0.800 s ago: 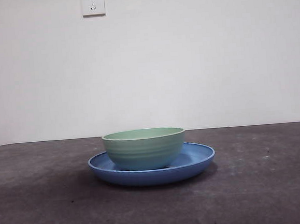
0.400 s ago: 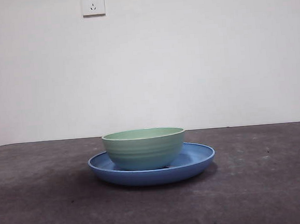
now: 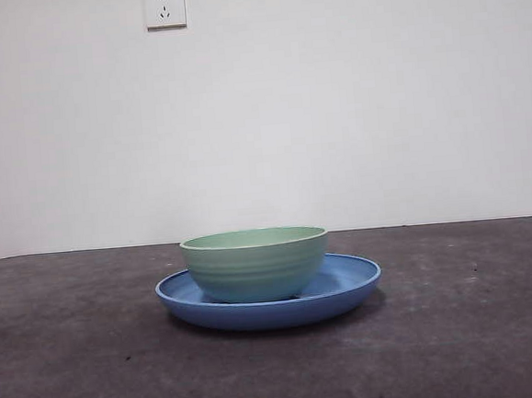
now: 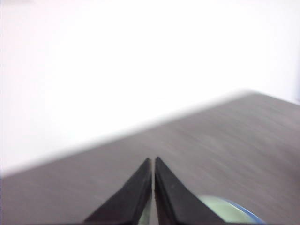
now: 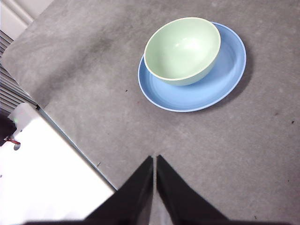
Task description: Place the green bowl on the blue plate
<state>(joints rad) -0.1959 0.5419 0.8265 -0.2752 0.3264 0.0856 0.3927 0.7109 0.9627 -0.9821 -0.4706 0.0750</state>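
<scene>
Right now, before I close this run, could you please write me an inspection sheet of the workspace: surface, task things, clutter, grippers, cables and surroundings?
Surface: dark grey table, matte, with a few small specks.
Job's things: green bowl stands upright on the blue plate, off-centre toward one side of it; in the right wrist view the bowl is empty.
Clutter: nothing seen.
Grippers: left gripper is in the air, jaws shut, holding nothing; right gripper is above the table apart from the plate, jaws shut, holding nothing.
Cables: short red wire by a black part at the left edge of the right wrist view.
Surroundings: white wall with a socket; white board beside the table edge.
</scene>
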